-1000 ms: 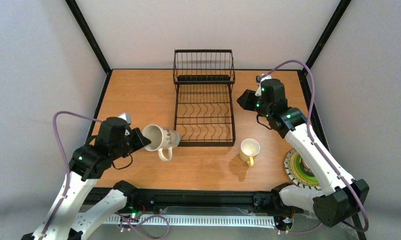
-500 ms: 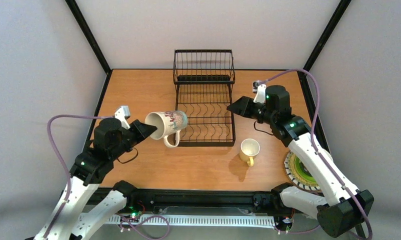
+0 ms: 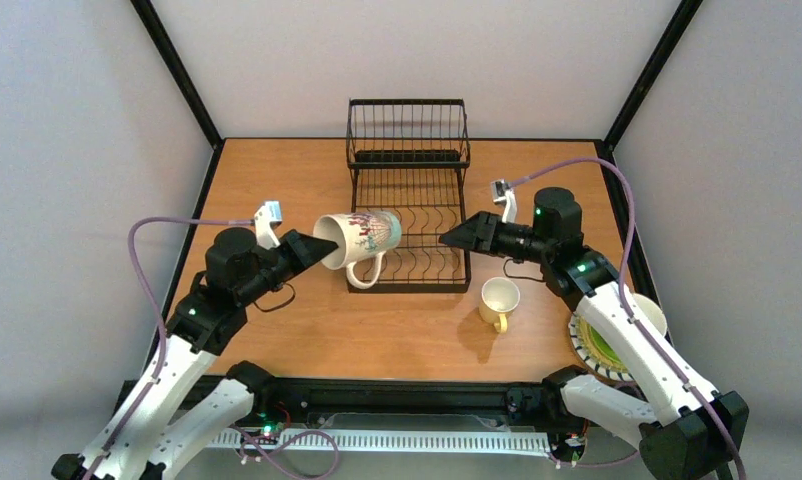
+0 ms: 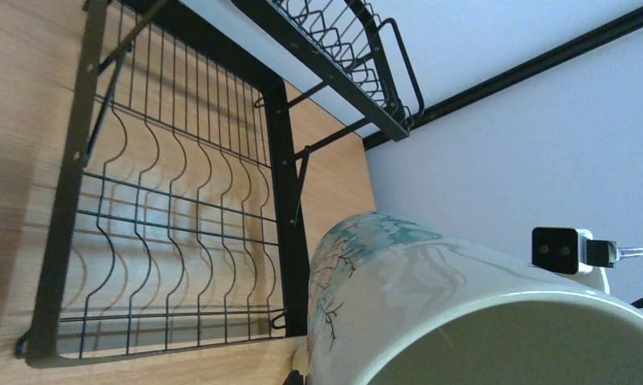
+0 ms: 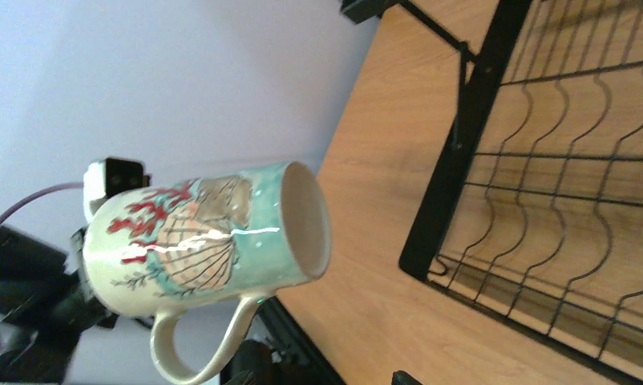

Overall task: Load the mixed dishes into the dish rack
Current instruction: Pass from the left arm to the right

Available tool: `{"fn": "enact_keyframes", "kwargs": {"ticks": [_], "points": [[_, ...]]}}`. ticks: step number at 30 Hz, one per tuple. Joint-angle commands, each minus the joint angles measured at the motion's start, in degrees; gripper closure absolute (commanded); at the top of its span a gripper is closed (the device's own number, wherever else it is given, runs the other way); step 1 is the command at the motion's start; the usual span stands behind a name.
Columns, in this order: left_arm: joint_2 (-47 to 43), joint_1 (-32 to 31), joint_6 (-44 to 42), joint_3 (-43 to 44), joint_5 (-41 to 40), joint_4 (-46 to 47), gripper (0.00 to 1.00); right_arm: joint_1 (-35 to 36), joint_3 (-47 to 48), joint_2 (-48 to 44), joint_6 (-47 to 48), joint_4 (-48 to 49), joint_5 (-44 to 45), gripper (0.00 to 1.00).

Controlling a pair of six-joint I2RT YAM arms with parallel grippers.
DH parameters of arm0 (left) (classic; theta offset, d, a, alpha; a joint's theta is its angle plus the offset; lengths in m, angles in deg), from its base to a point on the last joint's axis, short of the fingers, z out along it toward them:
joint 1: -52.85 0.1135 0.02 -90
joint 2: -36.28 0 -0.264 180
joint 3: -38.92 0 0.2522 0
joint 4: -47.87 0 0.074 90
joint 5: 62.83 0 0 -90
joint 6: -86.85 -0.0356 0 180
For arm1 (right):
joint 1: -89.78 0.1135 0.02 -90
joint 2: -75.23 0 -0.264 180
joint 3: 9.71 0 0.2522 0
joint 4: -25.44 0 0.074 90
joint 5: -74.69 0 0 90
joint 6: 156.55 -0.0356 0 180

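Above the wooden surface [image 3: 277, 180], left end effector [image 3: 312, 252] pinches the white mug [image 3: 362, 236] by its rim, sideways over the dish rack [image 3: 409, 287]'s near-left corner; right end effector [image 3: 447, 240] gapes empty. Lower slowly, handle clear of wires

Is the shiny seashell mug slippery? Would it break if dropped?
Probably slippery: the glazed seashell-printed white mug shows glare. Likely breakable, since it looks ceramic. The left hand holds it sideways above the wooden table, so a slip might crack it.

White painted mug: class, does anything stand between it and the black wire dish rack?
Nothing visible. The white painted mug hangs at the black wire dish rack's left edge; the open right tool hovers over its right edge.
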Motion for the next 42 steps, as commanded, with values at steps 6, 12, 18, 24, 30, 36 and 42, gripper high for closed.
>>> {"fn": "enact_keyframes", "kwargs": {"ticks": [6,12,18,24,30,36,42], "points": [[2.1,-0.6,6.4,-2.7,6.6,20.1,1.00,0.3,-4.2,-3.7,-7.4,8.3,-11.9,0.02],[5.0,-0.6,9.8,-5.2,8.8,29.4,1.00,0.4,-7.0,-5.0,-10.1,11.6,-13.9,0.02],[8.5,-0.6,12.4,-6.0,10.9,37.3,1.00,0.7,-9.2,-4.5,-11.8,14.5,-14.8,0.02],[11.4,-0.6,14.0,-6.5,12.9,43.2,1.00,1.7,-9.8,-2.9,-14.6,19.5,-15.4,0.02],[14.3,-0.6,15.7,-6.9,14.5,49.0,1.00,2.6,-9.5,-0.2,-18.1,25.5,-15.7,0.01],[17.9,-0.6,17.4,-7.2,16.2,54.3,1.00,3.7,-8.1,2.7,-20.0,28.9,-15.2,0.01],[20.7,-0.6,18.3,-7.3,17.5,58.4,1.00,4.2,-6.9,5.4,-21.6,31.9,-15.1,0.01]]}}
